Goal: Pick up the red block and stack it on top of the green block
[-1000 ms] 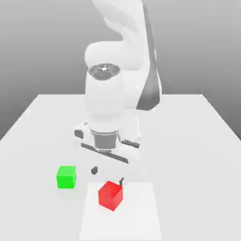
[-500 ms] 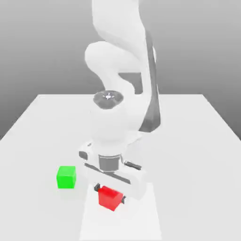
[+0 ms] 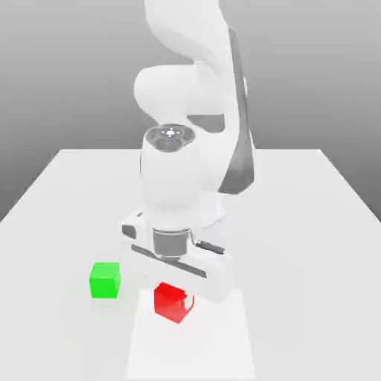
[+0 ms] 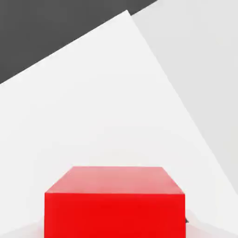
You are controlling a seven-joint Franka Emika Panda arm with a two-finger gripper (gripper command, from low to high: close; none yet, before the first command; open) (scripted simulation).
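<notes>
The red block [image 3: 171, 303] is a small bright cube near the table's front edge, tucked just under the white hand. My gripper [image 3: 174, 298] is shut on the red block from above, and the block hangs a little above the table. In the hand view the red block [image 4: 115, 204] sits close up with the white surface beyond it. The green block [image 3: 105, 280], a cube of the same size, rests on the table toward the exterior view's left of the red one, apart from it.
A white table [image 3: 298, 223] carries everything, with a brighter white rectangular patch [image 3: 208, 350] under the red block. The arm's bulky white links [image 3: 186, 89] rise behind the hand. Beyond the table the backdrop is grey.
The hand dropped over the red block, its fingers went from wide open to shut on the block, and it has since risen slightly with the block. The green block stayed put.
</notes>
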